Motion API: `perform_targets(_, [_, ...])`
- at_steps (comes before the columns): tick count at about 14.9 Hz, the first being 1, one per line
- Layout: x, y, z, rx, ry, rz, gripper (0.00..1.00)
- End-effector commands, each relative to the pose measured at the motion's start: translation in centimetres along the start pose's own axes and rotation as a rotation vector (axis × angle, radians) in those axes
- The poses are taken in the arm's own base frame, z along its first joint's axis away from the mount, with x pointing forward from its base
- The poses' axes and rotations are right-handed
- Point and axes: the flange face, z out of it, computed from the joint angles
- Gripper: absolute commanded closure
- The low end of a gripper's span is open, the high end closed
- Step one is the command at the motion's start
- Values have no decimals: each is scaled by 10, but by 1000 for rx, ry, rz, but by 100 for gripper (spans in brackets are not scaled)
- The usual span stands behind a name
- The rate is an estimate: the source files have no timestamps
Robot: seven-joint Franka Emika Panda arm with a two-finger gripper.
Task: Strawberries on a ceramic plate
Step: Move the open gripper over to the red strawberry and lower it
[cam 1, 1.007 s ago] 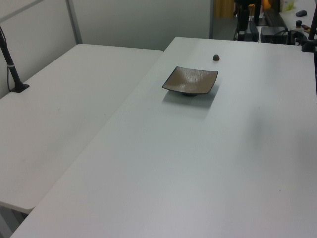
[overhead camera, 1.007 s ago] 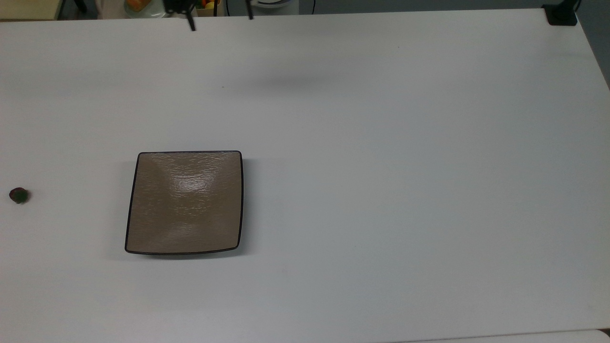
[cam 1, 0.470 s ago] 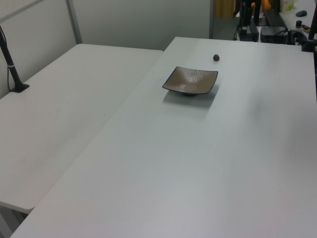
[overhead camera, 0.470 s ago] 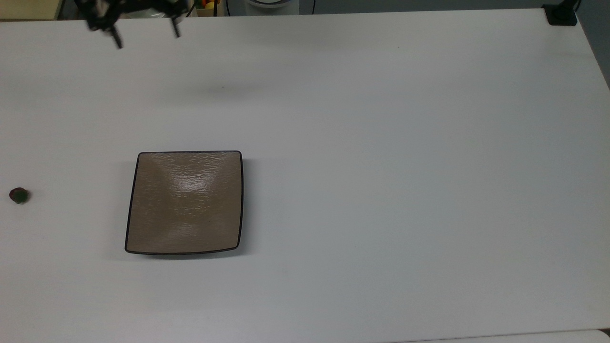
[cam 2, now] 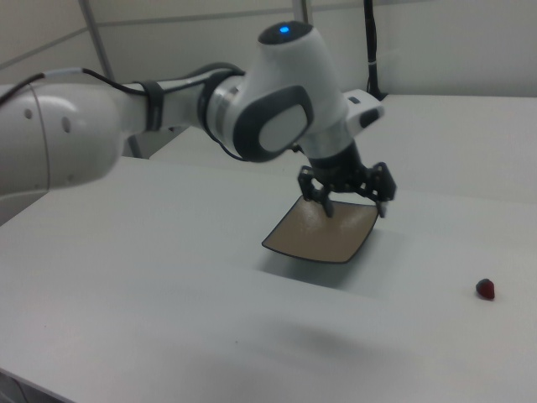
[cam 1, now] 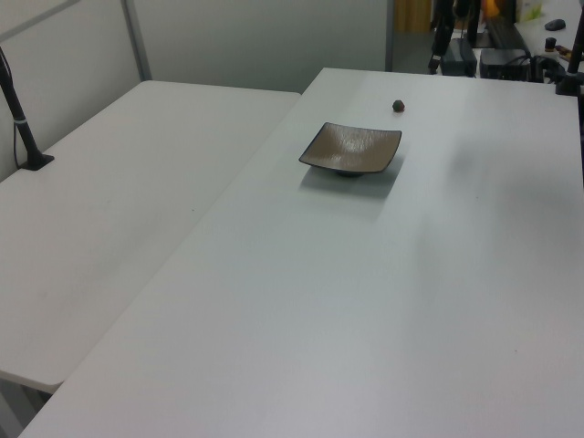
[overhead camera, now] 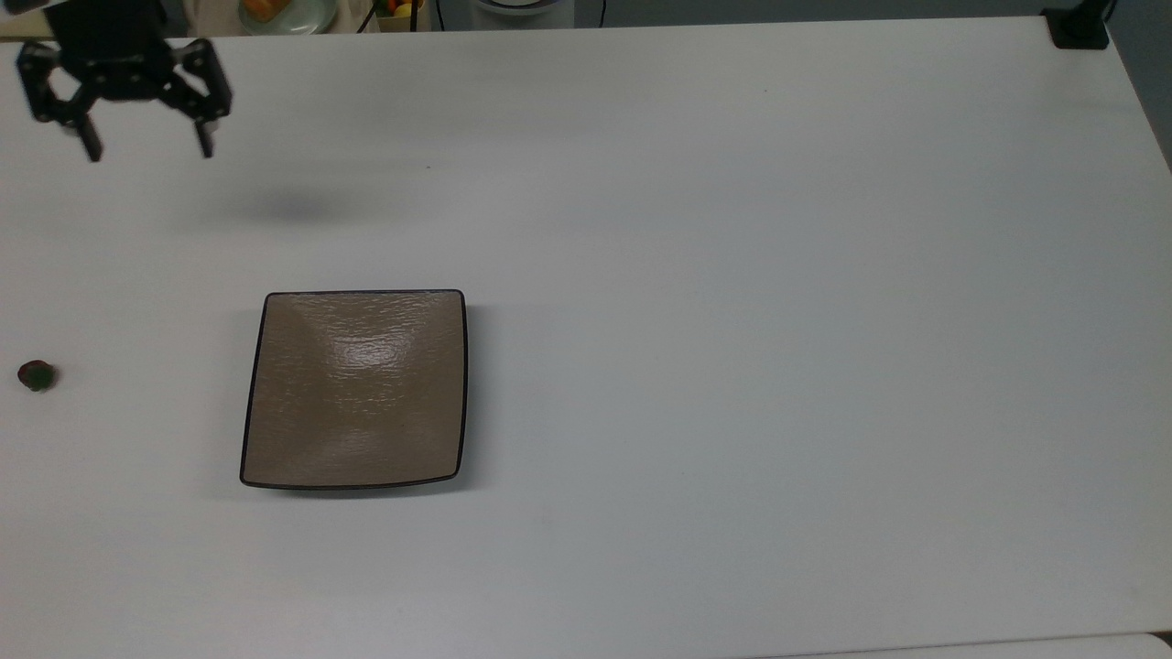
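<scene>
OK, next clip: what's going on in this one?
A Franka arm is working over a white table. Its gripper hangs open and empty in the air, well short of the strawberry. The strawberry lies on the table at the top view's left edge, apart from the square tan ceramic plate, which has nothing on it. No grasp has happened yet.

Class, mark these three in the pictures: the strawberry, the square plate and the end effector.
tiny dark red strawberry point(overhead camera: 37, 375), top view, on its middle.
square tan-brown ceramic plate with black rim point(overhead camera: 353, 389), top view, on its bare centre.
black two-finger end effector point(overhead camera: 146, 146), top view, midway between its open fingertips.
</scene>
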Motion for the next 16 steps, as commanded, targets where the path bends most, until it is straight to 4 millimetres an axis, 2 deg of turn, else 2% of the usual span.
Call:
perform_targets(1, [-8, 34, 11, -55, 74, 59, 0])
perform_targets(4, [-11, 62, 32, -98, 151, 119, 0])
perform_targets(7, [-12, 79, 67, -115, 185, 171, 0])
perform_targets(8, [-9, 87, 70, -139, 215, 190, 0])
perform_targets(11, [-10, 100, 100, -171, 256, 259, 1])
perform_targets(12, [-9, 105, 108, -190, 277, 264, 7])
perform_targets(15, [-9, 112, 139, -201, 301, 298, 8])
perform_targets(16, [-9, 113, 147, -201, 315, 315, 11])
